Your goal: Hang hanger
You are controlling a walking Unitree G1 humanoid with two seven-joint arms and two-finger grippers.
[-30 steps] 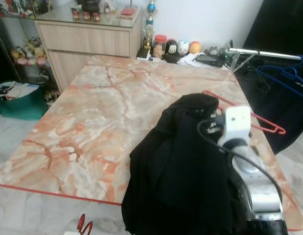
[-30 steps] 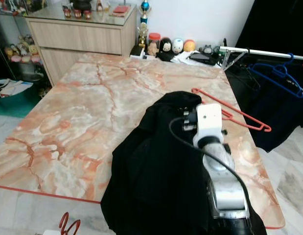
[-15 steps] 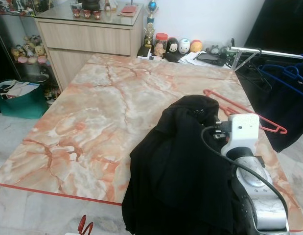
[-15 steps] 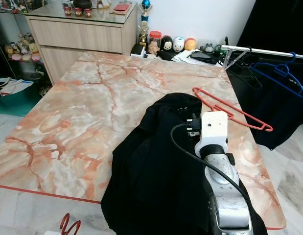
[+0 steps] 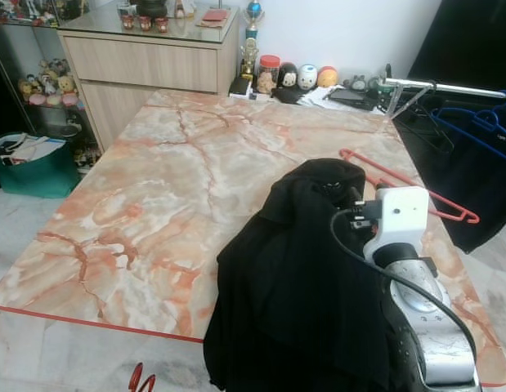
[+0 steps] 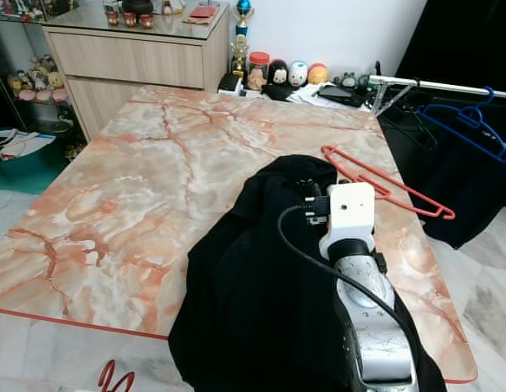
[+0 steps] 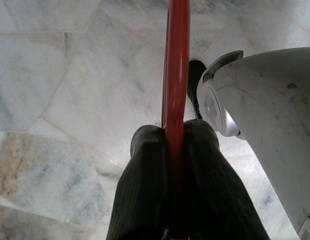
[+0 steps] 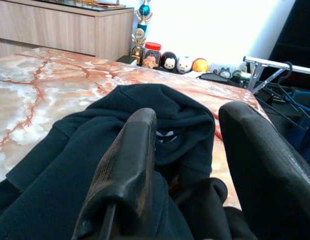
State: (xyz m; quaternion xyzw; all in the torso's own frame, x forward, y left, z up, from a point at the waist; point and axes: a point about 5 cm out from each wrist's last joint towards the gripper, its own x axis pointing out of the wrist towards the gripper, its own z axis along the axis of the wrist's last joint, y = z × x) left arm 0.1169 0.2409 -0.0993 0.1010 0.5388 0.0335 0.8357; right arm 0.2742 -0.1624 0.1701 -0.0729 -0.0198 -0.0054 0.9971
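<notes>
My right gripper [image 8: 187, 165] hovers low over the crumpled black hooded garment [image 5: 306, 278] in the lower centre of the head views, its two black fingers [image 8: 127, 165] spread wide with the hood's collar showing between them. I judge I hold it open there because the fabric has to be caught at the neck before any hanger can go in.

The garment lies on the orange-veined marble table [image 5: 154, 188], partly draped over the near edge at the bottom of the frame, which leaves the collar uppermost and easy to reach.

Just beyond it, right of centre, a thin red wire-shaped hanger [image 6: 383, 184] lies flat on the table, touching or nearly touching the cloth; I cannot tell which.

My left gripper [image 7: 176, 150] hangs at about table-top height, out of sight below the head views, pinched tight on a second red hanger bar [image 7: 176, 65], kept ready for loading.

The silver clothes rail [image 5: 449, 87] with a blue plastic hanger [image 5: 473, 126] waits at the upper right, where the dressed hanger should end.
</notes>
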